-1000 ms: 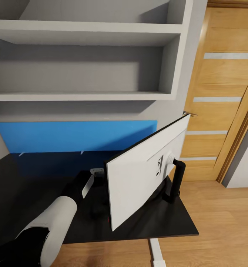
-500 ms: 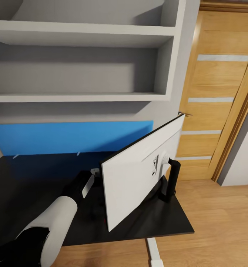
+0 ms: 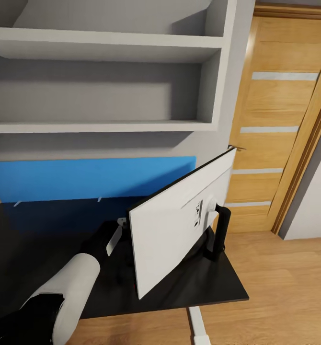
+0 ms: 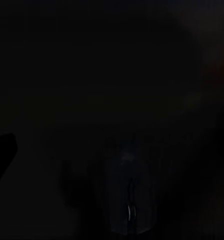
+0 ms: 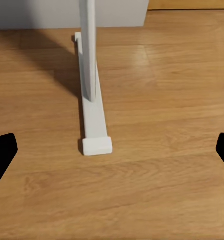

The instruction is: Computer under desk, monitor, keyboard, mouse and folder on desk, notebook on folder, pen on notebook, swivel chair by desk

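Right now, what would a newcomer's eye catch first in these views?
The monitor stands on the desk near its right end, white back turned to the head camera. Behind it runs the desk's bright blue back panel, with grey wall shelves above. The left arm reaches in beside the monitor.

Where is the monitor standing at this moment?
In the head view, the monitor stands on the desk near its right end, white back toward the camera, just right of the left arm.

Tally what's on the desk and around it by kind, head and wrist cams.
Monitor: 1
Desk: 1
Mouse: 1 (dim, dark shape in the left wrist view)
Wall shelf unit: 1
Door: 1
Desk foot on the floor: 1
Total: 6
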You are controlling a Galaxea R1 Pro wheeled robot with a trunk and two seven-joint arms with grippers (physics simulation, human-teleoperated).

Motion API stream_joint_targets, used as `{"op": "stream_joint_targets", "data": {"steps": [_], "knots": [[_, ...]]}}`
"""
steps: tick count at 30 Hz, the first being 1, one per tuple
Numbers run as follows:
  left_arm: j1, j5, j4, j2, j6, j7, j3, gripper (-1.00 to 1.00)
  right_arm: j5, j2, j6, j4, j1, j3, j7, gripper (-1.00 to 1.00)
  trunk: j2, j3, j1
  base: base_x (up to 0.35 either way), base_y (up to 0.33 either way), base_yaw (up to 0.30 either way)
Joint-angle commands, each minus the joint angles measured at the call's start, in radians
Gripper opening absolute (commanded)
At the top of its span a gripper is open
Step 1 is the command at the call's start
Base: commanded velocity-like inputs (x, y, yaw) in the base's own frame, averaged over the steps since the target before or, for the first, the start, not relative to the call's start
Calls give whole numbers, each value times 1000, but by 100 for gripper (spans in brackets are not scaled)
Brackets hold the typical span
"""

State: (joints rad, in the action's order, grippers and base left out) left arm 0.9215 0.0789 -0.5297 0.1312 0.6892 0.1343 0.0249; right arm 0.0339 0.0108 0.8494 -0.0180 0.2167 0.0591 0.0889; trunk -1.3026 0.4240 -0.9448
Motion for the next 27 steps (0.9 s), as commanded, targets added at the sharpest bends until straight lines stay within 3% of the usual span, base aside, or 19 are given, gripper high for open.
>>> {"op": "stream_joint_targets", "data": {"steps": [1,27], "knots": [[0,9,-1,1,4,7,3,100,3,0,3,-2,1,7,5,100,-1,1,0,-92,-17,-2],[0,9,-1,2,3,7,3,100,3,0,3,-2,1,7,5,100,-1,1,0,-70,-47,0]]}}
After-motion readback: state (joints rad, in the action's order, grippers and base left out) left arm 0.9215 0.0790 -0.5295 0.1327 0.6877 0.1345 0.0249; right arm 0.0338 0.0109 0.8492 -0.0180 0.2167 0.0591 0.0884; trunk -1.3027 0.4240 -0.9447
